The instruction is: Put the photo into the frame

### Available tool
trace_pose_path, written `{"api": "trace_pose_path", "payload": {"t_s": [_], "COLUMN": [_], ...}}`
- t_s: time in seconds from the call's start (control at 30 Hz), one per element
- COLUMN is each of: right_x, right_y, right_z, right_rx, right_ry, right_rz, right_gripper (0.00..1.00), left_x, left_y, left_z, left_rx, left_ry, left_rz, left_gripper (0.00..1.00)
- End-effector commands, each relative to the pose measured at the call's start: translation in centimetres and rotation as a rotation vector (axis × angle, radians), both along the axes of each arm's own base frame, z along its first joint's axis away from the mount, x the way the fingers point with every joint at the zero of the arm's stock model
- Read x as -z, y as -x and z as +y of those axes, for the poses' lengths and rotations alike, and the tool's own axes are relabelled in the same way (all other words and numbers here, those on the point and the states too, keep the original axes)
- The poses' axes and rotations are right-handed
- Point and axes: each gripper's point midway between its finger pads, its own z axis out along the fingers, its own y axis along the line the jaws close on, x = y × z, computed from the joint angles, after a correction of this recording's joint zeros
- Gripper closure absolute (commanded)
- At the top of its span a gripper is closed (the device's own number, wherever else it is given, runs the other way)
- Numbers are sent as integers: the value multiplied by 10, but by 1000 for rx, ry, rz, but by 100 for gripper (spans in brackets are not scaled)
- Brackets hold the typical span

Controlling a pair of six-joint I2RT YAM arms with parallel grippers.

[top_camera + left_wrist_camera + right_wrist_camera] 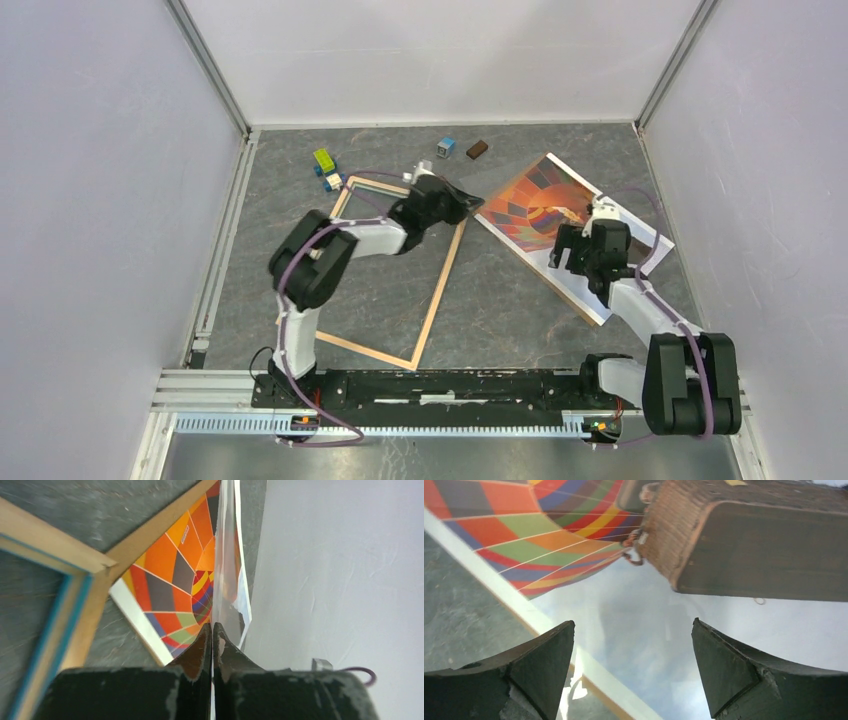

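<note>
We look down on a grey marbled tabletop (500,310) boxed in by plain white walls (100,200) with aluminium corner posts. The frame (441,290), a thin rectangle with its light wood side up, lies flat left of centre. The photo (530,200), a large paper print of orange, red and yellow balloon swirls with a white border, lies picture-up just beside it on the right. Our left gripper (212,630) pinches a corner of the clear plastic sheet over the photo, fingers pressed together on the sheet. Our right gripper (633,625) hovers over the print, fingers spread. Small coloured blocks (323,160) sit near the back wall.
</note>
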Motion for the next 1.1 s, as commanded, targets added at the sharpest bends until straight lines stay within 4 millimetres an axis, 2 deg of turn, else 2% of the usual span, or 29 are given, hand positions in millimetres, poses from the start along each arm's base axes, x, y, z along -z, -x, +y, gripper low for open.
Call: {"api": "trace_pose_path", "payload": {"t_s": [0.0,0.07,0.17,0.27,0.37,0.5,0.57,0.63,0.8,0.93,1.07], "right_x": [-27,-35,-46,-45,-36,-21,-19,-20,-15,-3,-2], "right_y": [-10,-12,-15,-15,-15,-22,-25,-27,-21,-16,-9], "right_z": [23,37,62,85,103,110,113,119,127,126,143], "right_rx": [-112,-169,-273,-366,-432,-449,-457,-474,-491,-471,-512], "right_ry": [61,52,-7,-95,-172,-198,-209,-238,-298,-302,-413], "right_rz": [-10,-16,-35,-40,-8,54,65,63,69,107,124], "right_gripper": [7,7,7,7,7,9,9,9,9,9,9], "left_x": [-57,-50,-26,1,16,29,34,34,33,40,44], "left_y": [23,33,58,77,87,88,85,80,64,61,60], "left_z": [53,90,139,193,233,270,280,277,275,283,284], "left_rx": [153,190,282,330,335,304,294,303,292,256,250], "left_ry": [-9,-82,-186,-317,-405,-463,-455,-409,-382,-401,-393], "left_rz": [-31,33,180,295,364,413,421,408,379,379,385], "left_gripper": [98,98,98,98,98,98,98,96,84,80,77]}}
